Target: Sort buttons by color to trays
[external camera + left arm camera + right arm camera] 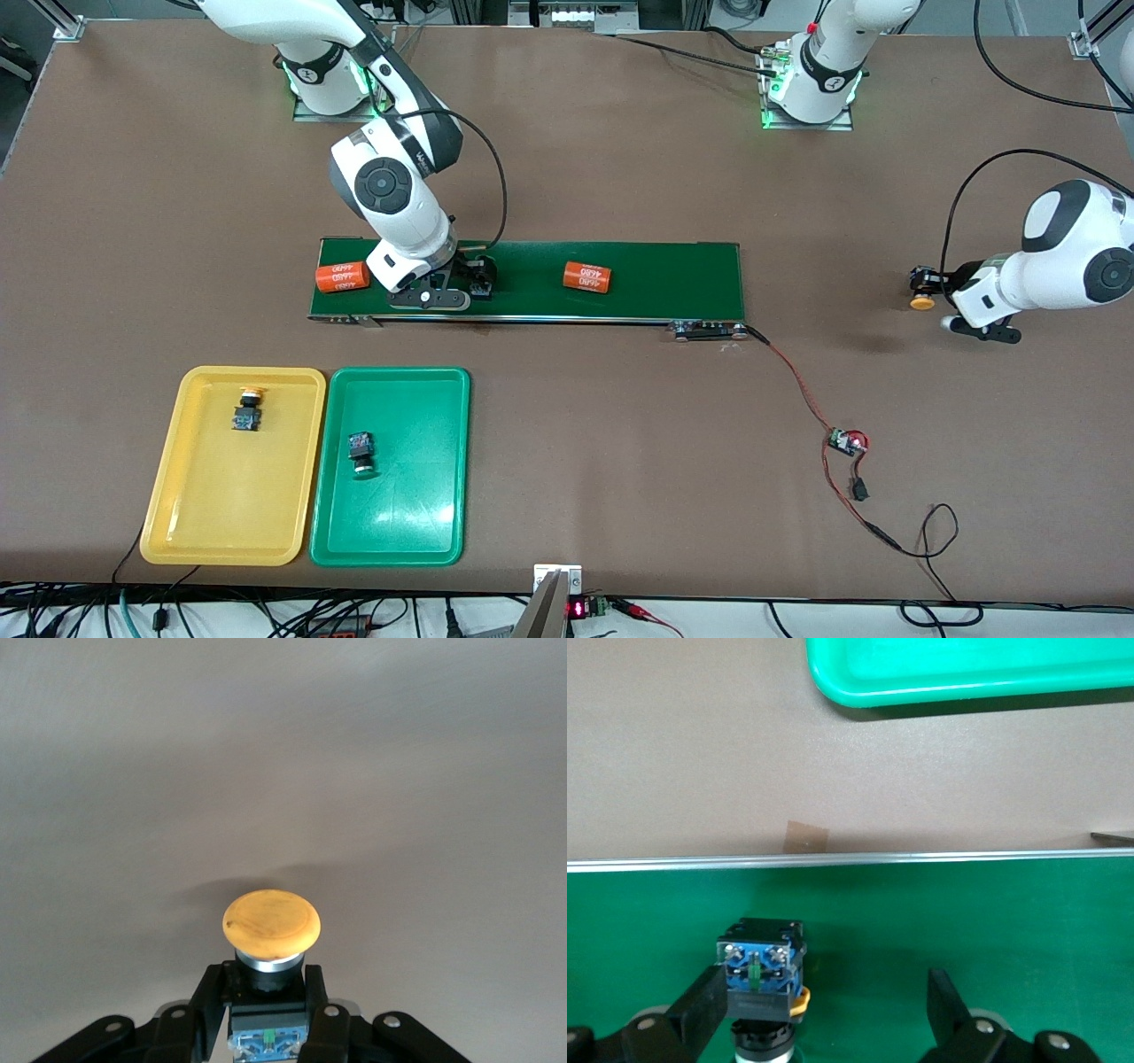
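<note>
At the left arm's end of the table, the left gripper [928, 285] clenched a yellow-capped button [270, 924] by its boxy body, above bare tabletop. At the conveyor belt [638, 275], the right gripper [461, 288] stood with fingers spread around another button [761, 967]. One button each already lay in the yellow tray [177, 496] and the green tray [425, 514], at roughly seven o'clock from the belt. Carrying the held button to the conveyor belt would serve best. The belt button's cap colour was largely hidden, the yellow sliver showing being a small lever on its body.
</note>
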Robot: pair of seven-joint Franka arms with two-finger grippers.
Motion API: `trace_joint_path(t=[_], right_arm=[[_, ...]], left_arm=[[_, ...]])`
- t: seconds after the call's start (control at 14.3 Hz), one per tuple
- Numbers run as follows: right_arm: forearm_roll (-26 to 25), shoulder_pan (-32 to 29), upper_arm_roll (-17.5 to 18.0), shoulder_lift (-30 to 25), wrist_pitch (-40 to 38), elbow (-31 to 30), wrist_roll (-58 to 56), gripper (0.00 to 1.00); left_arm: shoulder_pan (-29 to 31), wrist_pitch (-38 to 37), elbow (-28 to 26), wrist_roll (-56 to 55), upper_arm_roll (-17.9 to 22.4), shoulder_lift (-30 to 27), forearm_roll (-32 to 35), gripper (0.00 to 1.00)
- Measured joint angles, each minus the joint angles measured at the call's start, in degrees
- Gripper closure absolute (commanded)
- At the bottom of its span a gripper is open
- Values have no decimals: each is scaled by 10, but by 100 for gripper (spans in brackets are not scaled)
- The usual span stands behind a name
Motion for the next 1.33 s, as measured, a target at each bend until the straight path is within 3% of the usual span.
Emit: trace_joint_path(t=[0.35, 0.49, 0.7, 0.84, 1.05, 1.33], right_arm=[[0, 2, 0, 8, -2, -3, 0, 0], [0, 2, 0, 14, -2, -3, -1, 21], [0, 3, 0, 20, -2, -3, -7, 71], [0, 3, 0, 20, -2, -3, -12, 89], [0, -2, -1, 13, -7, 3, -15, 94], [-2, -43, -4, -25, -132, 82, -104, 94]], left_arm=[[-72, -43, 3, -43, -77, -2, -23, 100], [-122, -45, 6, -73, -85, -3, -51, 100], [-198, -45, 9, -169, -88, -3, -63, 100], [-259, -45, 16, -253, -95, -3, -64, 100], [-353, -46, 41, -350, -97, -3, -65, 100], [-425, -45, 88, -384, -63, -3, -77, 100]])
